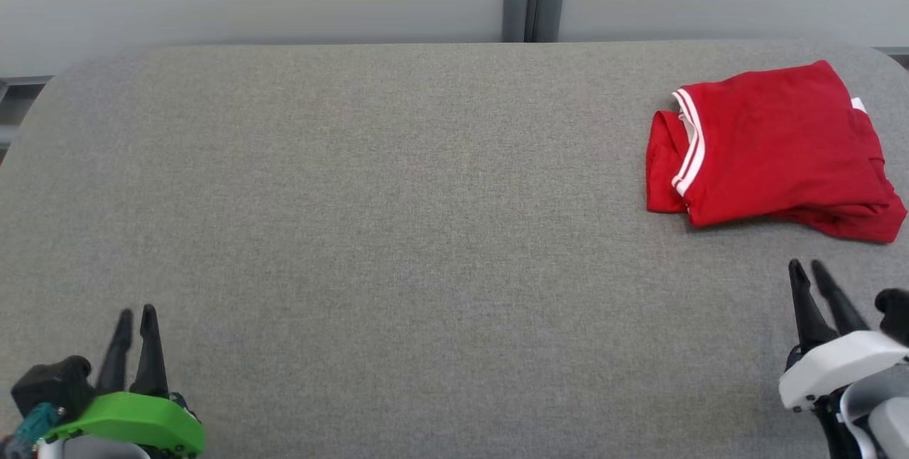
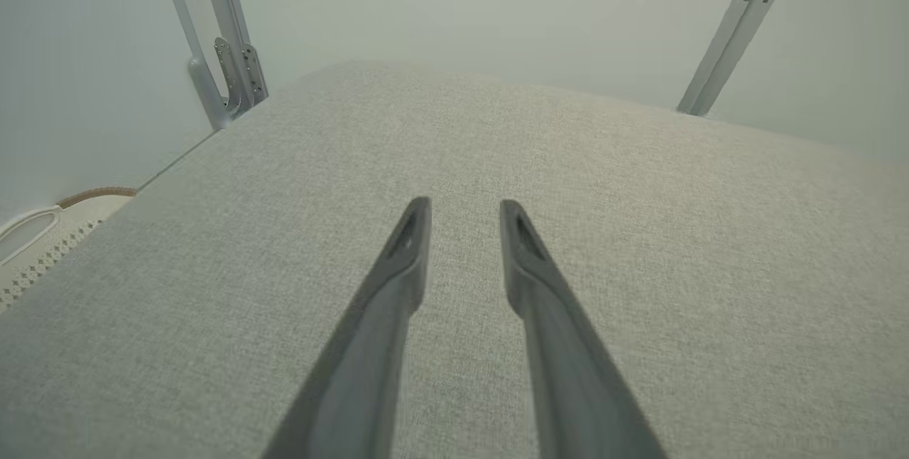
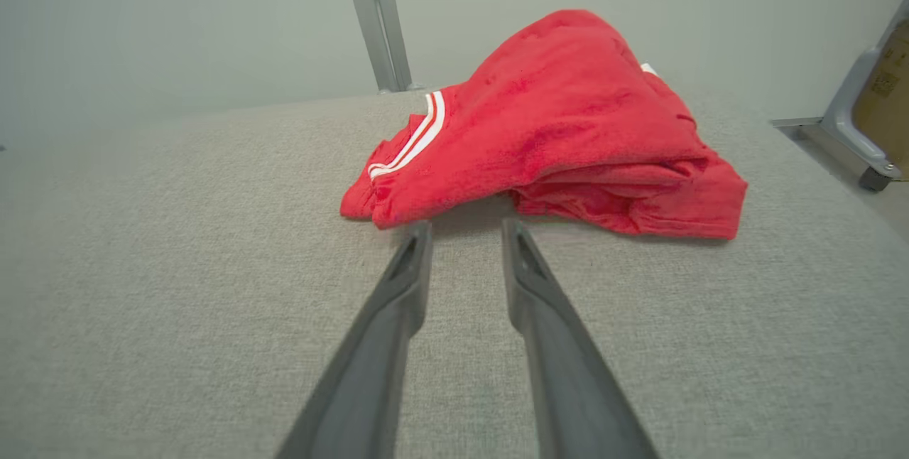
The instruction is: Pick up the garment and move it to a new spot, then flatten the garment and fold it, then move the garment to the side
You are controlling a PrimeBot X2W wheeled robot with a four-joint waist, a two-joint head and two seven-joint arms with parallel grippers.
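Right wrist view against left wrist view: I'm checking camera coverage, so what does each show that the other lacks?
Right wrist view: the folded red garment lies just beyond the open right pincer, with a cardboard box at the far right. Left wrist view: the open left pincer over bare tabletop, and a white lattice-edged object at the left edge. Shared: the grey table, a pale wall, metal posts.

Two long tapered dark fingers [image 2: 401, 288] on each: left gripper [image 1: 137, 311] sits in a bright green shell [image 1: 138, 422] with a black block [image 1: 51, 384] and teal cable [image 1: 35, 425] beside it, right gripper [image 1: 806, 265] in a glossy white shell [image 1: 838, 363].
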